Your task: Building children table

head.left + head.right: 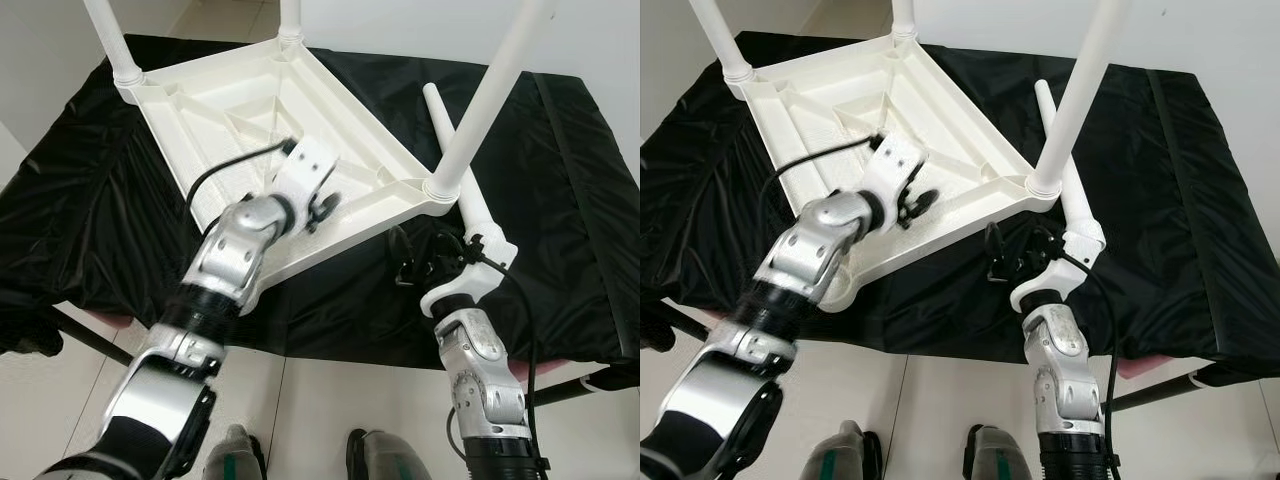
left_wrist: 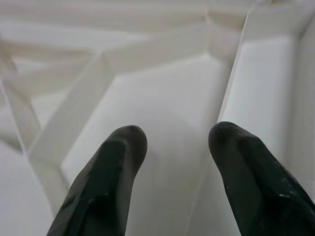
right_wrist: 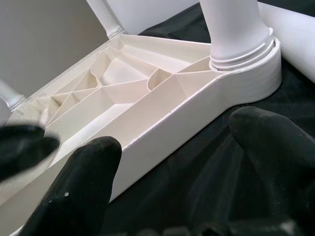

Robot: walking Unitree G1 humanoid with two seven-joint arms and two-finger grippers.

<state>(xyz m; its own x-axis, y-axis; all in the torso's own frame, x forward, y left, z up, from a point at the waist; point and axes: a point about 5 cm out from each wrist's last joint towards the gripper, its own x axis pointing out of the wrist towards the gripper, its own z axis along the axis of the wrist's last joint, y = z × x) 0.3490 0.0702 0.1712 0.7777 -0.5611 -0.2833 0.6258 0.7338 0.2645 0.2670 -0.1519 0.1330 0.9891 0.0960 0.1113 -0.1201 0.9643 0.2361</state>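
A white table lies upside down on a black cloth, with three legs pointing up. One more leg lies loose on the cloth, beside the table's right corner. The left gripper is open over the ribs under the table top. The right gripper is open just beside that corner, holding nothing.
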